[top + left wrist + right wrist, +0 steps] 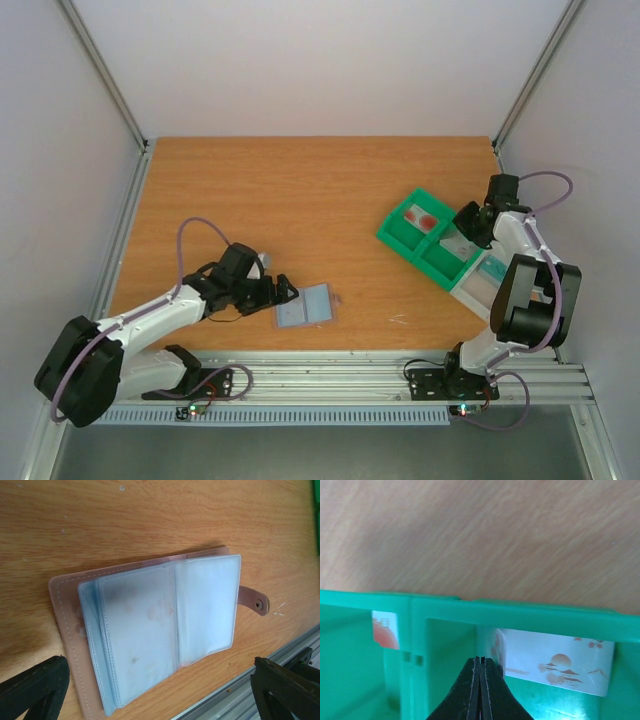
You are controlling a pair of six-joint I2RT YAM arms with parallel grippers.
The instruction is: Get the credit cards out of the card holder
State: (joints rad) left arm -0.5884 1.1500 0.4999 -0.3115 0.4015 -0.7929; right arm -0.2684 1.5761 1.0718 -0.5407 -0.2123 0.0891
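Observation:
The card holder [160, 625] lies open on the wooden table near its front edge, with a pinkish cover, cloudy blue-grey plastic sleeves and a snap strap [254, 600]. I cannot tell whether cards sit in the sleeves. My left gripper [157, 685] stands open just short of the card holder [303, 305], one finger [31, 690] on each side. My right gripper [480, 659] is shut with nothing between its fingers, above a compartment of the green tray [520, 612]. In it lies a white credit card [557, 662] with a reddish drawing. Another card [385, 630] with a red round mark lies in the adjoining compartment.
The green tray [400, 240] sits at the right of the table with cards [422, 217] in its compartments. A pale teal piece [490, 272] lies at its near end. The metal rail [280, 650] runs along the table's front edge, close to the card holder.

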